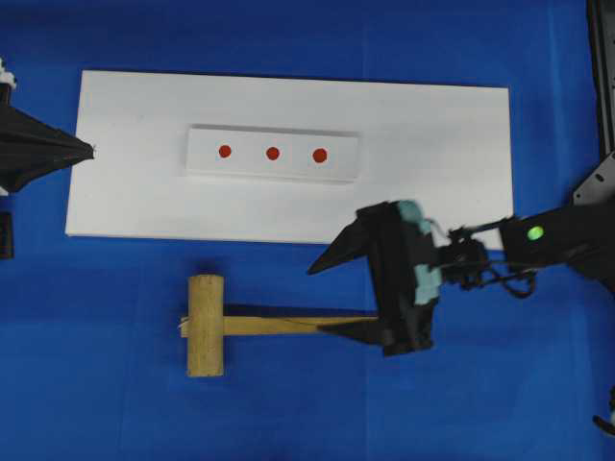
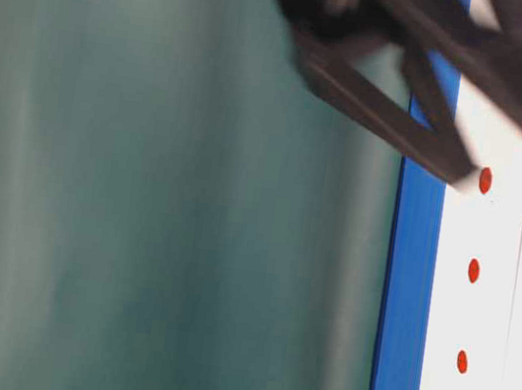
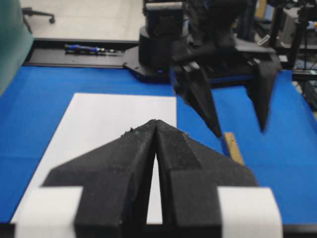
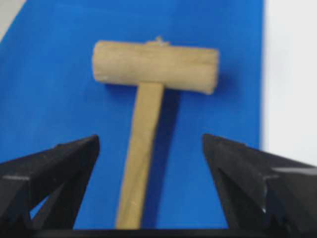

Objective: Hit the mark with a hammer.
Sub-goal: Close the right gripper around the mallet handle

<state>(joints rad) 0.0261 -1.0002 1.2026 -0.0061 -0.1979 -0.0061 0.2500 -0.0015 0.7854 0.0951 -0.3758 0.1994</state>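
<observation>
A blue table (image 1: 115, 384) carries a white board (image 1: 432, 163) and the hammer (image 1: 206, 325).

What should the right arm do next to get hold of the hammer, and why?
Probably lower the right gripper and close on the handle. Its jaws stand open on either side of the handle of the hammer, which lies flat on the blue cloth, not yet gripped. The wrist view shows the handle running up between them, a little left of centre, so a small shift may help.

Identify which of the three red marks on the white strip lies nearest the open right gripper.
The rightmost red mark in the overhead view; it lies closest to the right gripper, while the middle mark and the left mark lie farther off.
</observation>
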